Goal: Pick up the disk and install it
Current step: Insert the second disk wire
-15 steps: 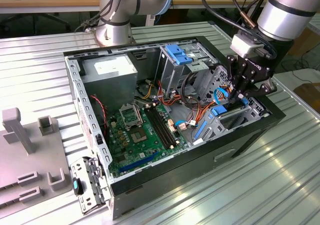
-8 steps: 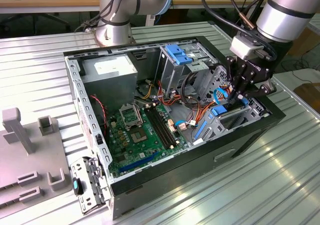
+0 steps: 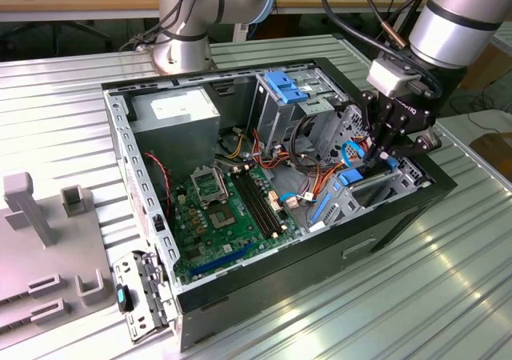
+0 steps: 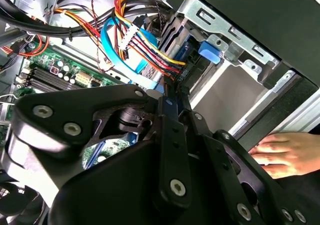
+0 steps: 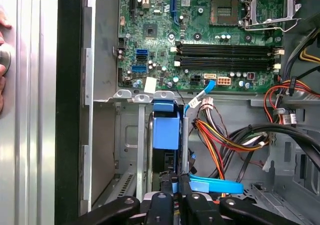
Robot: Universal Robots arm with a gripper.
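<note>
Exterior view: an open computer case (image 3: 144,184) is seen lying on a ribbed metal table (image 3: 384,296), with the green motherboard (image 3: 220,216) exposed on its floor and a grey power-supply box (image 3: 176,116) set in the far corner. The gripper (image 3: 382,154) is lowered into the drive cage (image 3: 376,188) at the exterior view's right end of the case, among blue plastic parts and bundled cables (image 3: 308,172).

In the first wrist view the fingers (image 5: 165,192) are seen drawn close together, pinched on the edge of the disk (image 5: 165,130), which is stood on edge in a bay of the drive cage (image 5: 130,135). Only its blue carrier and a thin dark edge are shown, so the label cannot be made out. The disk is held just beside the cage's metal wall, below the edge of the motherboard (image 5: 200,30). A flat blue data cable (image 5: 215,186) and a bundle of red, yellow and orange wires (image 5: 220,140) are laid next to it.

In the second wrist view the gripper (image 4: 172,92) is seen with its narrow fingers brought together at a slot, coloured wires (image 4: 145,42) are draped just beside them, and a person's hand (image 4: 285,152) is rested on the table outside the case wall.
</note>
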